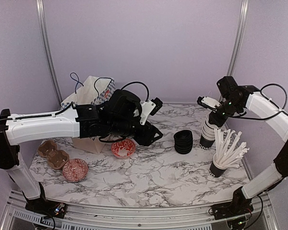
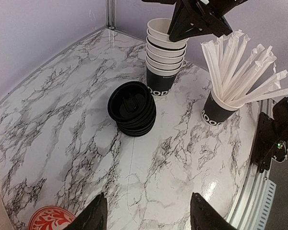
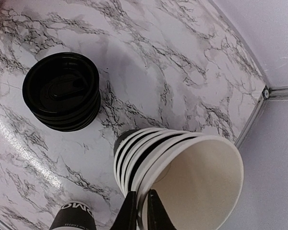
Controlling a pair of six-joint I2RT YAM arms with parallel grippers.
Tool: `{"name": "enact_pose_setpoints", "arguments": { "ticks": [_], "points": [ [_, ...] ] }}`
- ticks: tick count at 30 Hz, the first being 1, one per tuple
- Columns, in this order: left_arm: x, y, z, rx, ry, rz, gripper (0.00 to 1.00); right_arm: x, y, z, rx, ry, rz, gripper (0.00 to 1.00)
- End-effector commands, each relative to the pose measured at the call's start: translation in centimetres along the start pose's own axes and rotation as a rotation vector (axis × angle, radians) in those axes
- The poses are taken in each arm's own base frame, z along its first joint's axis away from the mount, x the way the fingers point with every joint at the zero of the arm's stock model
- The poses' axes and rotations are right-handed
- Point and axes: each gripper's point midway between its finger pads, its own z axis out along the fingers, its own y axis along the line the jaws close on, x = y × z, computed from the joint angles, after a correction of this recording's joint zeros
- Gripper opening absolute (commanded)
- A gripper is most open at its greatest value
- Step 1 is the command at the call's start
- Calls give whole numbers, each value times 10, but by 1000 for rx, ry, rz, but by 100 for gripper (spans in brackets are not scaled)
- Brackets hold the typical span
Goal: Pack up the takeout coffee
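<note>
Worktop: marble, and it carries all we need.
Bag: it stands at the back left. We judge the coffee ends up there, and the left arm crosses its front.
Left hand: fingers wide apart and empty, hanging mid-worktop and facing the lids.
Cup stack: nested at the back right, none lidded yet.
Right hand: pinched on the top cup rim, one finger inside and one outside, we think to peel it off.
Lids: piled just left of the stack.
Straw cup: just beside the stack, and its straws could snag us.
Bowls, tray: to the left, well apart.
</note>
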Motion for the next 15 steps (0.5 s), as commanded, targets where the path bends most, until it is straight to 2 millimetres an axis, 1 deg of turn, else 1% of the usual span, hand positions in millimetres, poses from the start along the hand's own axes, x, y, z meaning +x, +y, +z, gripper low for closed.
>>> {"name": "enact_pose_setpoints", "arguments": {
  "ticks": [1, 3, 5, 9, 12, 14, 15],
  "points": [
    [-12, -5, -11, 13, -51, -5, 60, -10, -2, -4, 10, -19, 5, 4],
    [-10, -5, -10, 14, -49, -6, 60, -10, -4, -4, 15, -16, 6, 0],
    [-10, -6, -10, 16, -52, -8, 60, -13, -9, -7, 39, -26, 7, 0],
    [-10, -9, -8, 21, -55, -7, 60, -23, -27, -19, 117, -59, 0, 0],
    [-11, -9, -4, 23, -62, -11, 60, -32, -41, -32, 157, -89, 7, 0],
    [-12, -10, -1, 26, -69, -14, 60, -38, -43, -40, 140, -125, 12, 0],
    [-12, -10, 0, 26, -75, -18, 60, -39, -43, -40, 137, -125, 4, 0]
  ]
}}
